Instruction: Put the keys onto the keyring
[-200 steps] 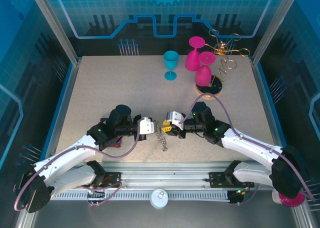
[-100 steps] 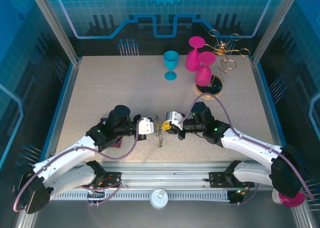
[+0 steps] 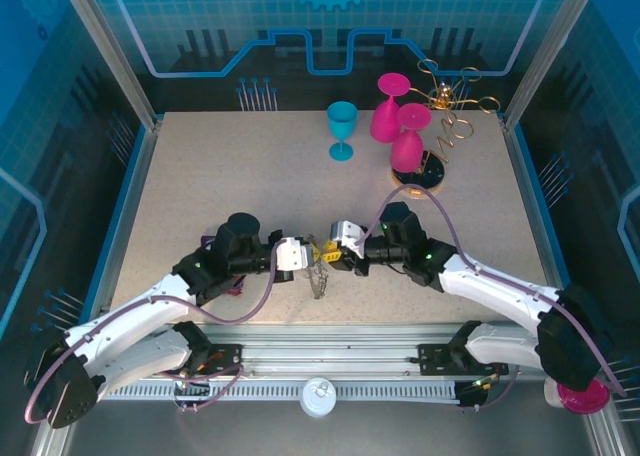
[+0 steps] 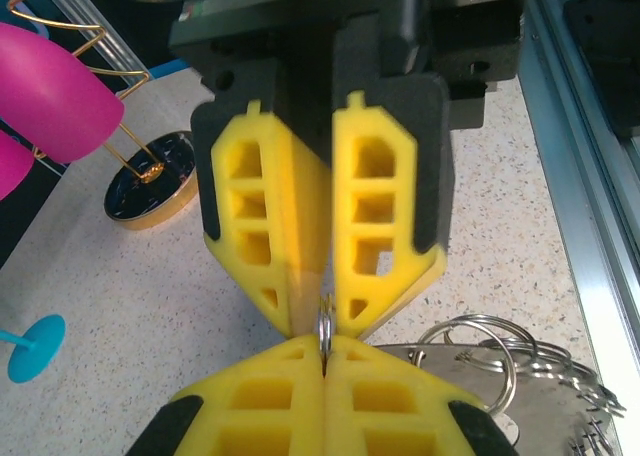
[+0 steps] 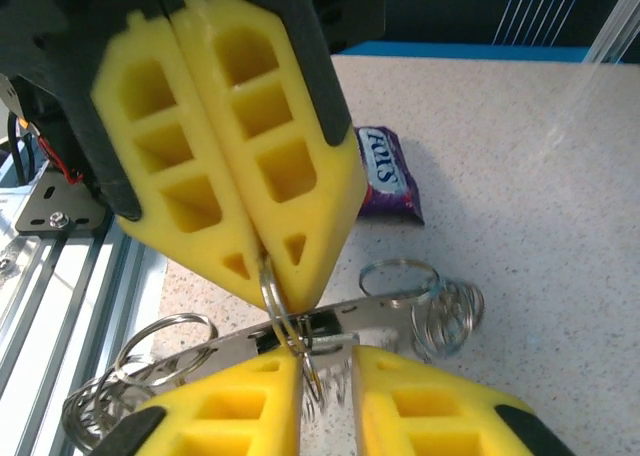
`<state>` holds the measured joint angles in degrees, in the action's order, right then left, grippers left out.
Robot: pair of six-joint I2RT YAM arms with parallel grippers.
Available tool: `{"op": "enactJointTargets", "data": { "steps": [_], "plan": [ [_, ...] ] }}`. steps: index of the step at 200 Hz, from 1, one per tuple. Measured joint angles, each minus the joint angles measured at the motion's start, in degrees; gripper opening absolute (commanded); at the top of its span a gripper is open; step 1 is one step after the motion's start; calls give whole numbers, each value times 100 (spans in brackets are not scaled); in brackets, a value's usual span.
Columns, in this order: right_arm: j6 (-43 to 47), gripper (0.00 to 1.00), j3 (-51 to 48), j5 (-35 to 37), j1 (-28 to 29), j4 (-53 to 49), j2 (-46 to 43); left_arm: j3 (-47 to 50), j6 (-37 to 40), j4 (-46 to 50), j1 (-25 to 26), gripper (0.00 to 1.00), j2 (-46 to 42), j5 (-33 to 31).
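Near field, left wrist view: my left gripper (image 4: 323,348) is clenched. Its yellow honeycomb pads meet flush at the bottom edge of the frame, and a thin silvery wire loop (image 4: 323,328) is pinched upright in the seam. Only the top of that loop shows; the rest is buried between the pads.

The loop belongs to the flat grey keyring (image 4: 545,406), which lies tilted just to the right of my fingers. The frame cuts off its lower part. More spare wire loops (image 5: 443,314) bunch along its rim, too tangled to count.

Right wrist view: my right gripper (image 5: 328,371) has its jaws slightly parted, a narrow gap showing between the pads. The pinched loop hangs blurred into that gap, and I cannot tell whether either pad touches it. A small dark piece sits on the ring's band just beside the loop; I cannot identify it.

Top view: the two grippers meet tip to tip near the front middle of the speckled beige tabletop (image 3: 220,176), and the ring hangs below them, its detail too small to read. A purple snack packet (image 5: 388,173) lies flat behind my left gripper, half covered by the fingers, its lettering cut off.

Far field: a teal plastic goblet (image 3: 341,131) stands upright. To its right are two magenta goblets (image 3: 408,136), close to a gold wire stand (image 3: 448,104) with a dark round base (image 3: 425,173). The stand's wirework is too fine to trace.
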<state>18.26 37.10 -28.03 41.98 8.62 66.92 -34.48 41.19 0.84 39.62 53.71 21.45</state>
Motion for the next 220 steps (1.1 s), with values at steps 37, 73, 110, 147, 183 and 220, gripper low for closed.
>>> {"op": "enactJointTargets", "data": {
  "steps": [37, 73, 110, 147, 183, 220],
  "plan": [
    [20, 24, -114, -70, -4, 208, -125, 111, -186, -170, 0, 0, 0, 42],
    [39, 14, -118, -138, -4, 319, -122, 131, -282, -315, 2, 0, 0, 81],
    [83, 0, -118, -208, -15, 330, -101, 162, -415, -367, -2, 0, 0, 83],
    [306, 0, -37, -186, -2, -28, -101, 164, -557, -372, 11, 29, -15, -87],
    [778, 0, 313, 26, 74, -833, -50, 46, -549, -37, 11, 27, -20, -293],
    [1145, 0, 723, 179, 192, -1300, 90, -146, -509, 293, 11, 26, -17, -350]
  ]
}}
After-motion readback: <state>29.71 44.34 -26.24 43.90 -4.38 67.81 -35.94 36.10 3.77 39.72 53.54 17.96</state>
